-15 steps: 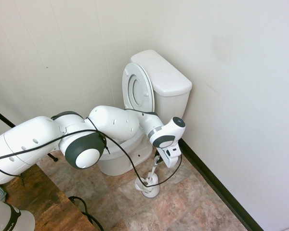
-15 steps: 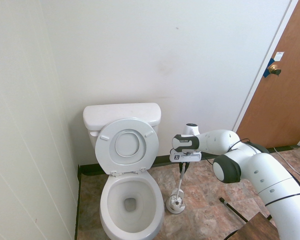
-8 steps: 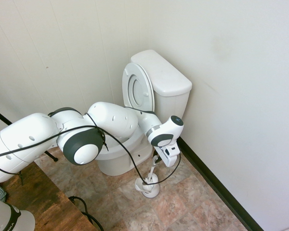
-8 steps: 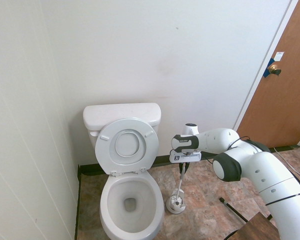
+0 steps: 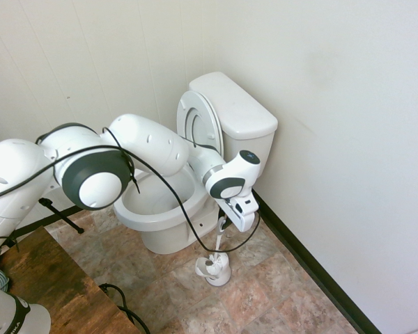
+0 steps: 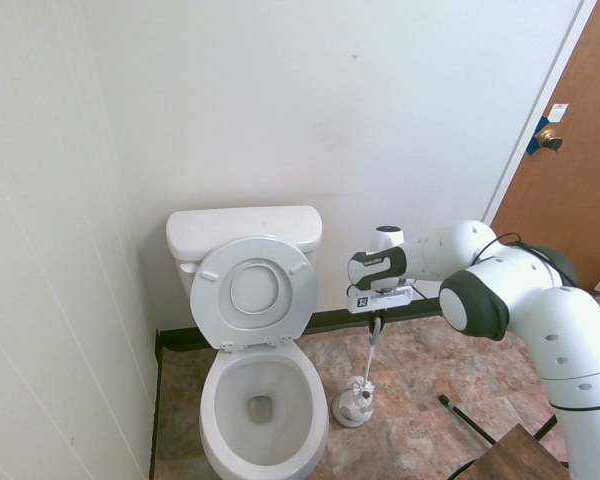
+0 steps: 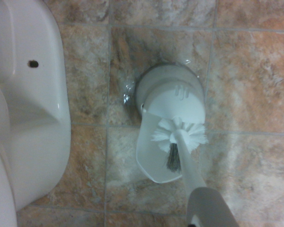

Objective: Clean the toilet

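The white toilet (image 5: 160,212) stands in the corner with its ring seat (image 5: 197,129) tipped up against the tank (image 5: 234,104); its bowl (image 6: 261,402) is open. Beside the bowl, my gripper (image 5: 226,223) (image 6: 377,318) is shut on the handle of a white toilet brush (image 6: 370,352). The brush hangs down from it. Its bristle head (image 7: 179,135) sits just above the small white brush holder (image 7: 168,94) (image 6: 348,408) on the floor. The toilet's base (image 7: 31,118) shows in the wrist view.
Walls close in behind and beside the toilet, with a black baseboard (image 5: 313,268) along the floor. A brown door (image 6: 570,160) is at the right. A wooden surface (image 5: 45,282) lies near the arm's base. The floor is brown tile (image 7: 255,80).
The arm has risen and swung toward the tank side, lifting the brush so its head comes up out of the holder. The gripper stays shut on the handle.
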Tool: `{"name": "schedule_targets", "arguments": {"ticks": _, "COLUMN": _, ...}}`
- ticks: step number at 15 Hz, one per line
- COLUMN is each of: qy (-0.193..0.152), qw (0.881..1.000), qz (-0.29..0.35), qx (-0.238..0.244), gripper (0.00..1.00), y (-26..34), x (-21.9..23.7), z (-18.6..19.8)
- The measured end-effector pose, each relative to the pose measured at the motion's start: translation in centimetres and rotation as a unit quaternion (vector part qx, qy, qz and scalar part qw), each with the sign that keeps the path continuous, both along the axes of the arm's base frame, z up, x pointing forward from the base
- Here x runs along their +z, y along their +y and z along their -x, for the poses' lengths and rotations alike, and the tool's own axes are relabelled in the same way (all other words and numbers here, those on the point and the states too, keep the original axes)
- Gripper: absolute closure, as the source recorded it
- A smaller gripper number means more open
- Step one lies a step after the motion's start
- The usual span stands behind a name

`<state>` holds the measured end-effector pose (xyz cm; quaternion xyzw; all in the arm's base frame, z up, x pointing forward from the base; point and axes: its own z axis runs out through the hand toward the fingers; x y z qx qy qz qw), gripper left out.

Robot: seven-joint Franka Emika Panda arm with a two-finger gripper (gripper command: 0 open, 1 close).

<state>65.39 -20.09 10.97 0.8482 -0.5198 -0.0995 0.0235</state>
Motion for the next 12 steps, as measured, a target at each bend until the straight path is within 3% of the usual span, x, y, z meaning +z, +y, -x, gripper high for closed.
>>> {"name": "schedule_targets", "arguments": {"ticks": 5, "qy": -0.024, "qw": 0.999, "qz": 0.029, "qx": 0.019, "gripper": 1.00, "y": 0.9, "x": 11.0, "z": 2.5}}
{"name": "schedule_targets", "arguments": {"ticks": 12, "qy": -0.072, "qw": 0.995, "qz": 0.031, "qx": 0.053, "gripper": 1.00, "y": 9.2, "x": 23.4, "z": 7.7}}
